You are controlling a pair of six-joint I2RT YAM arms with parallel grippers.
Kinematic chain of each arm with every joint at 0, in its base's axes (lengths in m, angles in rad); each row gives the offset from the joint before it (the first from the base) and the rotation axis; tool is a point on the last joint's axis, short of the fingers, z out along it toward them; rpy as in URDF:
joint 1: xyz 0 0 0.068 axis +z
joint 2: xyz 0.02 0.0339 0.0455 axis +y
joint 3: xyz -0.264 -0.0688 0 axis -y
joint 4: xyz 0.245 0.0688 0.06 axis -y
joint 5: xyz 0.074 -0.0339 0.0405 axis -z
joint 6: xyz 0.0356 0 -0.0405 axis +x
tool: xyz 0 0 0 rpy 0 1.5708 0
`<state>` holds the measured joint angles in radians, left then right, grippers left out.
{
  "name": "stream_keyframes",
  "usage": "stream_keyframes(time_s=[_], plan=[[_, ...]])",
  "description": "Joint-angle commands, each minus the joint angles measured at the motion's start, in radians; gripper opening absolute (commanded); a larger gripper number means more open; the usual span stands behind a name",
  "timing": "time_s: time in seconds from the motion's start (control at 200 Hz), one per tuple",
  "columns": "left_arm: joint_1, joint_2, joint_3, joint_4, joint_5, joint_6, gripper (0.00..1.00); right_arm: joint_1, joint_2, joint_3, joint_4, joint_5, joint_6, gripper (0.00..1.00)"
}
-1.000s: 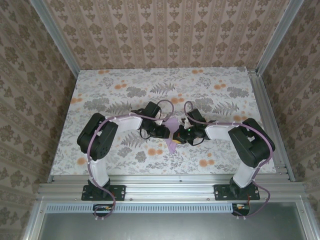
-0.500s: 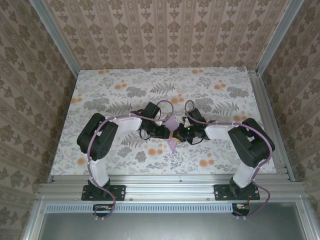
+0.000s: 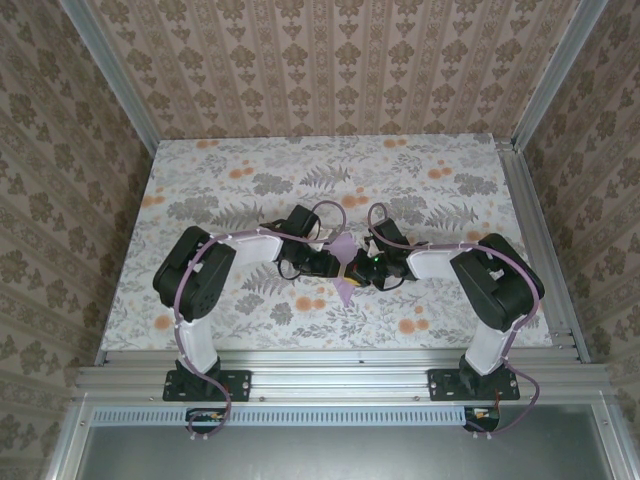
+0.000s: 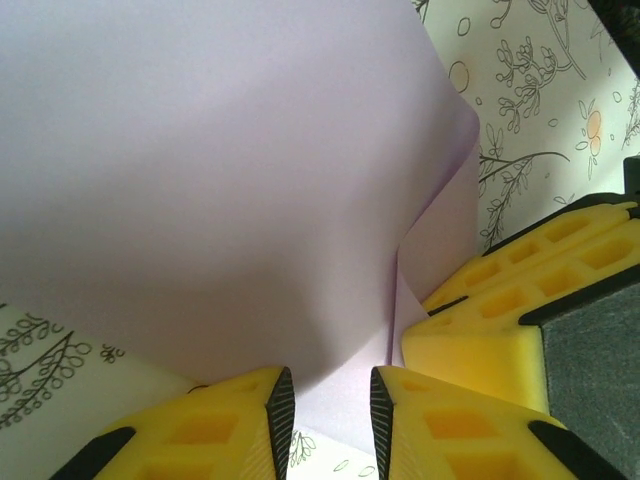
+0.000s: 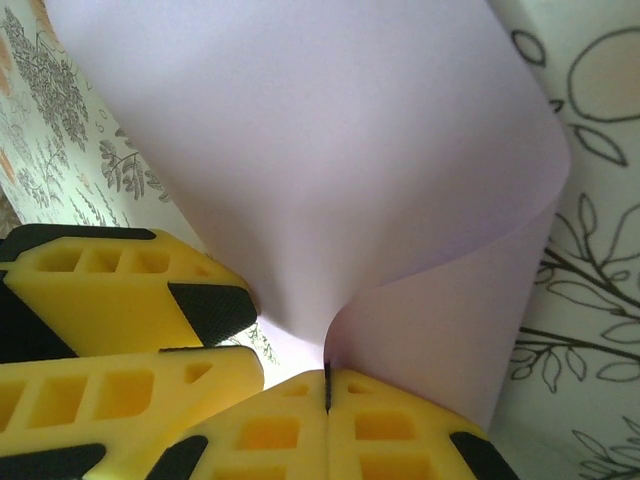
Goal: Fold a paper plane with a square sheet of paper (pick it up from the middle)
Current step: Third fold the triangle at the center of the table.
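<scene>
Close-up, right gripper (image 5: 327, 385) pinching curled paper (image 5: 330, 150)

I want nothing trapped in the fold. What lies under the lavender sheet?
Around the square sheet of paper, the floral tablecloth shows beyond its edges. Whatever is directly beneath the curled sheet is covered.

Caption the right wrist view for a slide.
Right gripper, shut, pinches the curled lavender sheet of paper beside the left gripper, over the floral tablecloth.
</scene>
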<state>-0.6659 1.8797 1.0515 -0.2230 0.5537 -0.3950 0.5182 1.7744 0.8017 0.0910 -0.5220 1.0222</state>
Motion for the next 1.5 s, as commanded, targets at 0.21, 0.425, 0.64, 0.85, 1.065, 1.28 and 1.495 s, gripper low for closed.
stream_keyframes(time_s=[0.21, 0.425, 0.64, 0.85, 1.065, 1.28, 1.495], plan=[[0.0, -0.002, -0.038, -0.005, 0.011, -0.022, 0.3, 0.006, 0.021, -0.001, 0.069, 0.047, 0.051, 0.02], [0.0, -0.002, -0.04, -0.004, 0.011, -0.025, 0.3, 0.008, 0.035, -0.001, 0.071, 0.045, 0.049, 0.03], [0.0, 0.001, -0.043, 0.002, 0.015, -0.025, 0.3, 0.008, 0.041, 0.005, 0.055, 0.048, 0.033, 0.03], [0.0, 0.003, -0.038, 0.002, 0.018, -0.027, 0.3, 0.009, 0.052, 0.002, 0.065, 0.056, 0.039, 0.03], [0.001, 0.005, -0.035, -0.002, 0.019, -0.025, 0.3, 0.009, 0.059, 0.007, 0.042, 0.058, 0.016, 0.05], [0.0, 0.004, -0.034, 0.002, 0.022, -0.025, 0.3, 0.014, 0.076, 0.005, 0.05, 0.059, 0.015, 0.09], [0.002, 0.002, -0.042, 0.016, 0.029, -0.029, 0.31, 0.016, 0.092, 0.002, 0.057, 0.06, 0.014, 0.1]])
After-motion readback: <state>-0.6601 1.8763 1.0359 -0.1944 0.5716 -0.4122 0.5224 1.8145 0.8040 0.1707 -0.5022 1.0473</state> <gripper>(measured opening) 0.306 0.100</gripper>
